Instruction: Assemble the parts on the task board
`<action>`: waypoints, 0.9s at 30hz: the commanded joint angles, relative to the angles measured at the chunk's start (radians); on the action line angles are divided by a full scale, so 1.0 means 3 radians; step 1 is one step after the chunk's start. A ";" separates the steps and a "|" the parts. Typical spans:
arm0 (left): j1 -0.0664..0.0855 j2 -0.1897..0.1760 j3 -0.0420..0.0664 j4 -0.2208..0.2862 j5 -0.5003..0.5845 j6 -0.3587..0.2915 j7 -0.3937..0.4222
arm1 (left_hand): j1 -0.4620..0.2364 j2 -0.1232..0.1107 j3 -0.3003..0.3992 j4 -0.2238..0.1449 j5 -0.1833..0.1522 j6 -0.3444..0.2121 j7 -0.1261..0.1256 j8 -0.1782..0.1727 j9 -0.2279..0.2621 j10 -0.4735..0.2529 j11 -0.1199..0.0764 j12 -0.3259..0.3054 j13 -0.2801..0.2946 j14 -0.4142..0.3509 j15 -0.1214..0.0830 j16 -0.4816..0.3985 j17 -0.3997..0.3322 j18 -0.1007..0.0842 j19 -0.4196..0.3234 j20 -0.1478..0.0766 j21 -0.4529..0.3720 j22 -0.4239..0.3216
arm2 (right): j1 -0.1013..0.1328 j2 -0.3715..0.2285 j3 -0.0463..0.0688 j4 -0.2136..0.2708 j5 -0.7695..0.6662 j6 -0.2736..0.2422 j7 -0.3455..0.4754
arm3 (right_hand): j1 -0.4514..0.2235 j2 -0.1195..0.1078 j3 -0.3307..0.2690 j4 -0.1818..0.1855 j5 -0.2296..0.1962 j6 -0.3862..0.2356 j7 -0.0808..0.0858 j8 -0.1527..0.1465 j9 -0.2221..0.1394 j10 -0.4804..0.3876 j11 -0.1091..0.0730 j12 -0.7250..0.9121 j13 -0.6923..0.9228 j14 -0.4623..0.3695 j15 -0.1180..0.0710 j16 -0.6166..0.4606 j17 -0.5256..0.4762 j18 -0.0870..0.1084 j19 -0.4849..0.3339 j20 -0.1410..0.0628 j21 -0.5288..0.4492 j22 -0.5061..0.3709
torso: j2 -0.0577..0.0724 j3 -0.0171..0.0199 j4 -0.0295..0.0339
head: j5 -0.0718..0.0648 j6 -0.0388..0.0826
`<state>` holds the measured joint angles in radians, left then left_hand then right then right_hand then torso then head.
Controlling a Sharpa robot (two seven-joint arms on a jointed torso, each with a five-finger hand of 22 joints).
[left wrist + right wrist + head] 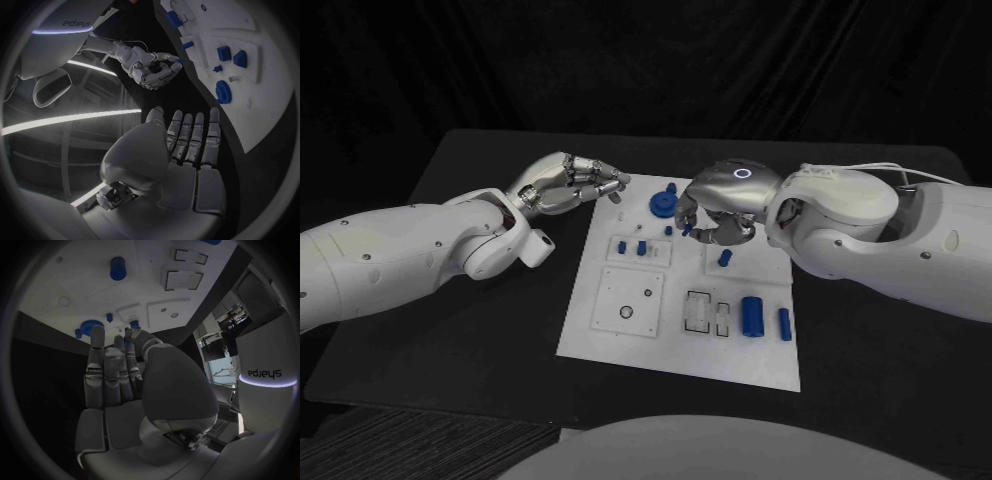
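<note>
The white task board (678, 345) lies in the middle of the black table. My right hand (721, 208) hovers over its far end and pinches a small blue part (182, 59) between thumb and a finger, just beside the blue round disc (659, 205). My left hand (571, 183) floats off the board's far left corner with its fingers half curled and nothing in it. Two small blue blocks (630, 245) stand near the disc, a blue piece (726, 258) lies under the right hand, and two blue cylinders (753, 315) lie on the board's right side.
Near the board's middle sit a square inset plate (629, 300) and narrow rectangular slots (700, 310). Bare black table (473, 330) stretches left of the board, with the left forearm (401, 255) above it. The right arm (877, 240) covers the far right.
</note>
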<state>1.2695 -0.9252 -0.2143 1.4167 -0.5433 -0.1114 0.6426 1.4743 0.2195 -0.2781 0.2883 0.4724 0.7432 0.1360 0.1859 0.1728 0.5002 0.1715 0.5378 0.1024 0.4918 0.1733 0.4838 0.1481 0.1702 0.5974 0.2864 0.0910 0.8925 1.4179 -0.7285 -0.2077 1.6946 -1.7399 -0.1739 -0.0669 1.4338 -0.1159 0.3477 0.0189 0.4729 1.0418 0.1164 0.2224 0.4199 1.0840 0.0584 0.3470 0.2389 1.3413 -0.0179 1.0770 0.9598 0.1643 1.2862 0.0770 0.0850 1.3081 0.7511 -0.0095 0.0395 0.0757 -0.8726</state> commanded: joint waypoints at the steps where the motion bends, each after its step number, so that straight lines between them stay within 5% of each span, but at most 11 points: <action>1: -0.0004 0.0015 0.0003 -0.0005 0.0021 0.0035 0.0039 | 0.0031 -0.0007 0.0028 0.0000 0.0018 0.0014 0.0003 0.0011 -0.0003 -0.0001 0.0029 0.0017 -0.0003 0.0028 -0.0005 0.0018 -0.0004 0.0027 0.0025 -0.0007 0.0022 -0.0003 | -0.0005 0.0112 0.0003 -0.0065 -0.0023 0.0244 -0.0044 | 0.0016 0.0021 0.0008 -0.0029 0.0071 -0.0016 0.0030 -0.0043 -0.0015 0.0023 0.0014 -0.0036 -0.0012 -0.0029 0.0002 -0.0032 -0.0029 0.0042 -0.0031 -0.0004 0.0003 0.0090 | -0.0001 -0.0001 0.0013 | -0.0007 0.0000; 9: -0.0004 0.0041 0.0003 -0.0026 0.0021 0.0043 0.0035 | 0.0041 0.0002 0.0039 -0.0003 0.0021 0.0012 0.0003 0.0011 -0.0006 -0.0002 0.0029 0.0017 -0.0004 0.0023 -0.0007 0.0015 -0.0008 0.0026 0.0024 -0.0008 0.0021 -0.0006 | -0.0076 0.0341 0.0003 -0.0176 -0.0053 0.0320 -0.0051 | 0.0006 0.0018 0.0013 -0.0041 0.0086 -0.0045 0.0044 -0.0091 -0.0035 0.0011 0.0028 -0.0069 -0.0026 -0.0062 0.0011 -0.0086 -0.0090 0.0036 -0.0052 0.0000 0.0010 0.0091 | 0.0008 0.0003 0.0034 | -0.0002 0.0000; 27: -0.0004 0.0038 0.0003 -0.0044 0.0021 0.0030 0.0049 | 0.0074 0.0028 0.0074 -0.0007 0.0026 0.0018 0.0000 0.0018 -0.0012 0.0002 0.0027 0.0023 -0.0005 0.0024 -0.0009 0.0015 -0.0014 0.0026 0.0028 -0.0009 0.0022 -0.0013 | -0.0277 0.0412 0.0003 -0.0057 -0.0397 0.0049 -0.0029 | -0.0016 0.0009 0.0003 -0.0045 0.0049 -0.0040 0.0045 -0.0114 -0.0044 0.0016 0.0031 -0.0086 -0.0033 -0.0061 0.0018 -0.0084 -0.0090 0.0033 -0.0063 0.0004 0.0017 0.0089 | 0.0008 -0.0002 0.0030 | 0.0053 0.0000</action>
<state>1.2694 -0.9141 -0.2141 1.4024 -0.5432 -0.1084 0.6418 1.4894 0.2268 -0.2601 0.2842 0.4773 0.7432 0.1360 0.1858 0.1700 0.5002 0.1714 0.5377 0.1024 0.4917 0.1732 0.4838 0.1447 0.1702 0.6011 0.2827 0.0909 0.8900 1.3386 -0.6024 -0.2075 1.6691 -1.8118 -0.1236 -0.0661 1.4339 -0.1161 0.3491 0.0120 0.4908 1.0344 0.1303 0.1950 0.4049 1.0875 0.0622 0.3252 0.2298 1.3273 -0.0108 1.0519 0.9318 0.1642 1.2721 0.0770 0.0850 1.3077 0.7542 -0.0090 0.0485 0.0892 -0.8726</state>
